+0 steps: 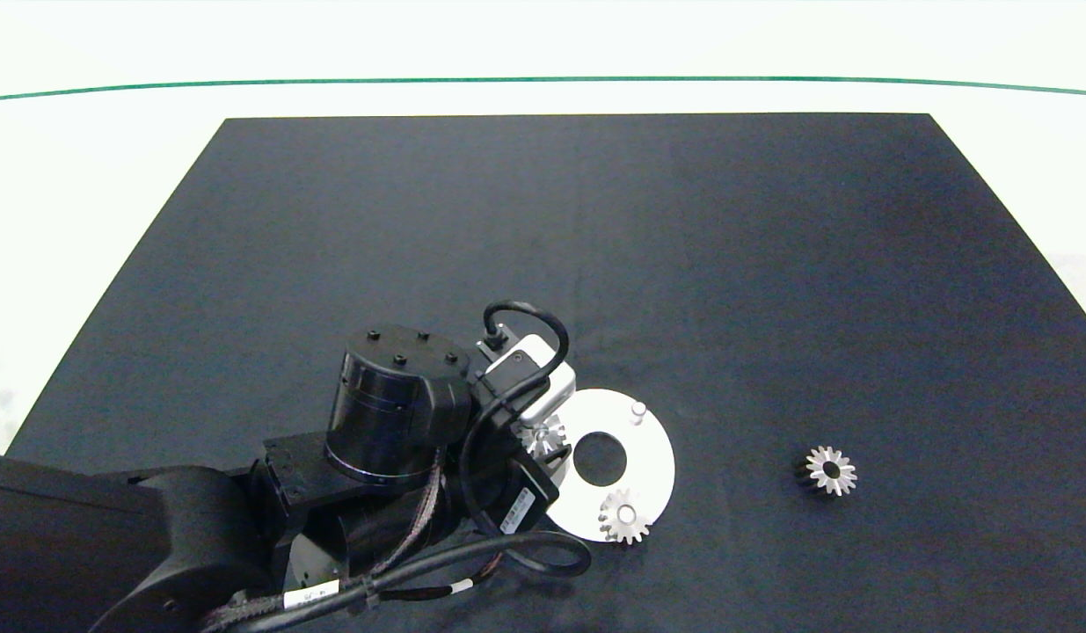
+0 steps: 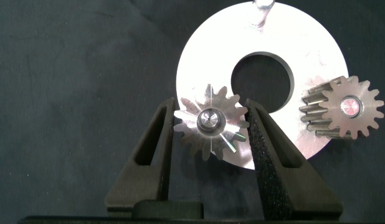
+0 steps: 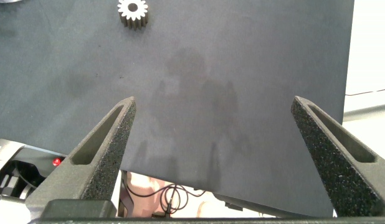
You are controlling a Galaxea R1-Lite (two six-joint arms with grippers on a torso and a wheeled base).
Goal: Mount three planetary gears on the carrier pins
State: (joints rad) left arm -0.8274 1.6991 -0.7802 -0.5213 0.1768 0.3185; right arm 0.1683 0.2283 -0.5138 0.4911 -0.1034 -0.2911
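Head view: the left arm enters from the left edge and reaches over the white carrier disc [image 1: 652,453], which lies flat on a black mat [image 1: 595,246] covering the desk. One planetary gear [image 1: 625,516] sits on the pin at the disc's near rim. A bare carrier pin [image 1: 637,411] stands upright at the far rim. A second gear [image 1: 543,434] shows at the disc's left rim, just under the wrist camera housing. A third gear [image 1: 828,470] lies loose on the mat, well apart to the right of the disc.

Left wrist view: the left pincer [image 2: 209,127] straddles the second gear [image 2: 209,122], which is seated on its pin with the pin's end visible in the bore. Both fingers [image 2: 152,146] press against the teeth and clamp the gear. The mounted gear [image 2: 345,107] and the bare pin [image 2: 262,9] also appear on the disc [image 2: 304,43].

Right wrist view: the right pincer [image 3: 212,134] hangs spread wide above the mat's near edge, grasping nothing, with the loose gear [image 3: 132,10] far ahead.
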